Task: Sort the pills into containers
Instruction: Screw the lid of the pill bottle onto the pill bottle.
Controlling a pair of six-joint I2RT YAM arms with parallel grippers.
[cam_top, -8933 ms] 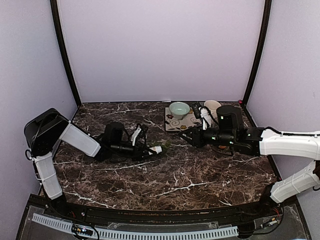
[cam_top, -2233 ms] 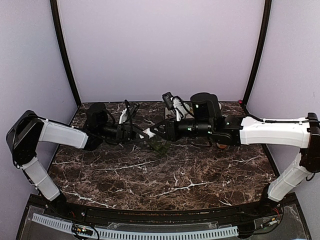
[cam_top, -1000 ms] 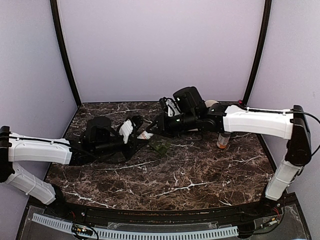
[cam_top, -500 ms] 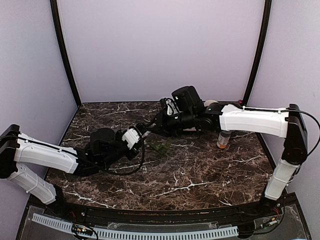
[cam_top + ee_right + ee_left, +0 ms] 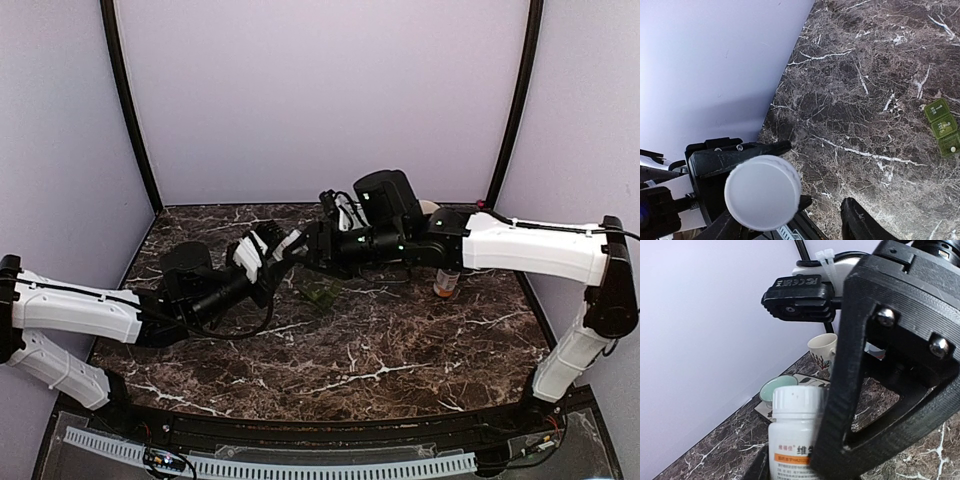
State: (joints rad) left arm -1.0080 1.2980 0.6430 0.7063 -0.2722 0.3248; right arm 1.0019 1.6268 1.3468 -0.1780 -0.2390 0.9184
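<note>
Pill box (image 5: 318, 295) sits around 5 o'clock from the bottle (image 5: 795, 440) clamped in left gripper (image 5: 280, 247); right gripper (image 5: 792, 225) is spread open, off the cap (image 5: 762, 192) I think.

Probably a robot lab booth — plain lilac walls (image 5: 320, 100), black corner posts (image 5: 128, 110), marble tabletop (image 5: 400, 350)
</note>
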